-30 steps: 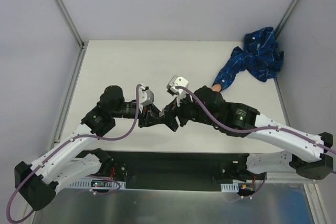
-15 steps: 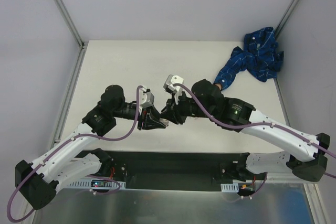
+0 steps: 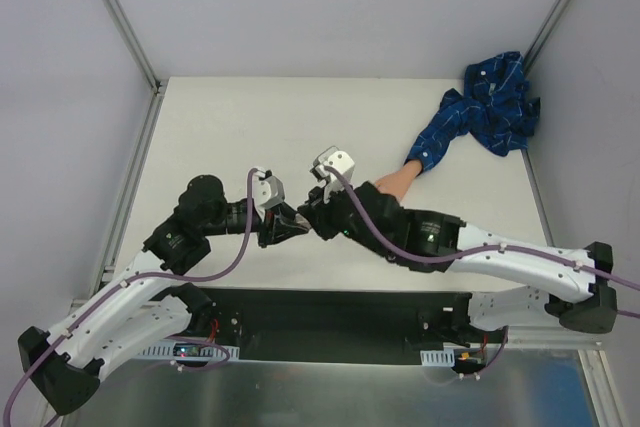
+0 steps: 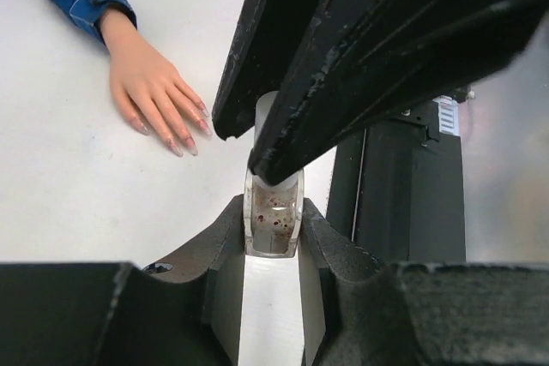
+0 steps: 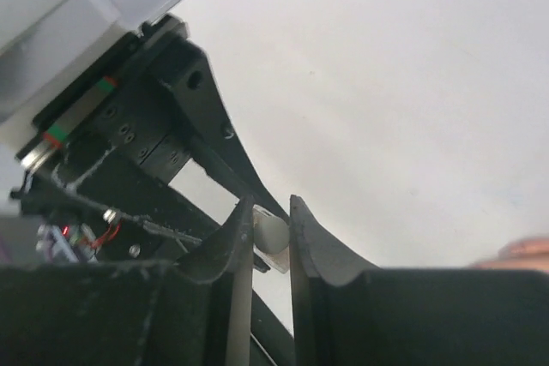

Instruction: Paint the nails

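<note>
right pincer (image 5: pixel 270 208), earlier wide, now around white cap (image 5: pixel 271 234) of bottle (image 4: pixel 273 222)

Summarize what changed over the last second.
The right gripper closed on the white cap of the polish bottle. Both arms shifted left and toward their bases, uncovering the mannequin hand. Unchanged: the left gripper shut on the bottle, hand and sleeve in place.

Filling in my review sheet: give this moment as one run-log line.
left gripper: shut on polish bottle | right gripper: shut on cap | cap: on bottle | mannequin hand: on table, nails untouched
</note>
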